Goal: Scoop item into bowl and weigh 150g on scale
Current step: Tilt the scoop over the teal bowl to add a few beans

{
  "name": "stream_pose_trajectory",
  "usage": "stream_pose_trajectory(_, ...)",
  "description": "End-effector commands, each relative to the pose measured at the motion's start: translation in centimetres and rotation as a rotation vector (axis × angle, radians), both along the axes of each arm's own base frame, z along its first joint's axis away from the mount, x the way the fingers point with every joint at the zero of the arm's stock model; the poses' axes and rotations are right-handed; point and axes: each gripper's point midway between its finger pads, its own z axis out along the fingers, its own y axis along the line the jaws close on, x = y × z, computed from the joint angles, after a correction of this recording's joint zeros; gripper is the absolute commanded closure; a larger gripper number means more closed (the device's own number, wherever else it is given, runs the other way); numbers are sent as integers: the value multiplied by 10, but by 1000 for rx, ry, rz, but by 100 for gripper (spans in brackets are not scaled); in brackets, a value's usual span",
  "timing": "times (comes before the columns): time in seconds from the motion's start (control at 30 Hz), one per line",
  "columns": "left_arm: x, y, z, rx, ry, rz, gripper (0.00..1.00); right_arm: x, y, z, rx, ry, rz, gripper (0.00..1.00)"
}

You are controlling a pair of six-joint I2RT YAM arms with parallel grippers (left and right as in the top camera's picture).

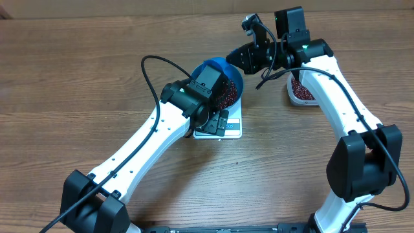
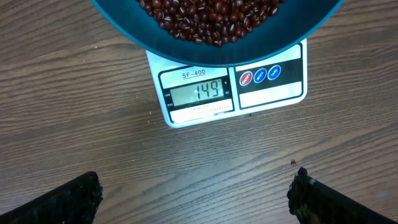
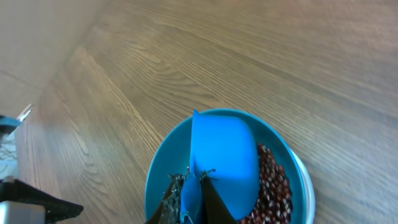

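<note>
Resting on a small white kitchen scale [image 2: 273, 93] near the middle of a wooden table [image 1: 65, 97], a deep blue bowl [image 2: 130, 18] is holding a loose heap of red-brown beans [image 2: 211, 22]. The bowl is spreading wider than the platform beneath it. The scale's display [image 2: 198, 92] is facing the near edge of the table and showing 149.

The left gripper [image 2: 196, 186] is hovering just on the near side of the scale, its fingers [image 2: 68, 199] spread wide and released, grasping nothing. The right gripper [image 3: 189, 186] is reaching in from the far side, its fingers clenched on the handle of a small blue scoop [image 3: 224, 149]. The scoop's cup is hanging over the inside of the bowl and covering part of the beans.

A clear plastic tub [image 1: 292, 98] with more beans in it is standing toward the right edge of the table, well apart from the scale and partly hidden by the right arm. One stray bean [image 2: 293, 163] is lying on the bare wood just in front of the scale.
</note>
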Motion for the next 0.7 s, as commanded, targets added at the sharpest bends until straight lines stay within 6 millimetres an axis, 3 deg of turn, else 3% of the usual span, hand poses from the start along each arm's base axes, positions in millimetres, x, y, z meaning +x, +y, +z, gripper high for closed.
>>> stream_pose_trajectory(0.0, -3, -2, -2, 0, 8, -2, 0, -5, 5, 44, 47, -132, 59, 96)
stream_pose_trajectory(0.27, -3, -2, -2, 0, 8, -2, 1, -13, 2, 68, 8, -290, 130, 96)
stream_pose_trajectory(0.67, -3, -2, -2, 0, 8, -2, 0, -3, -10, 54, -102, -290, 56, 96)
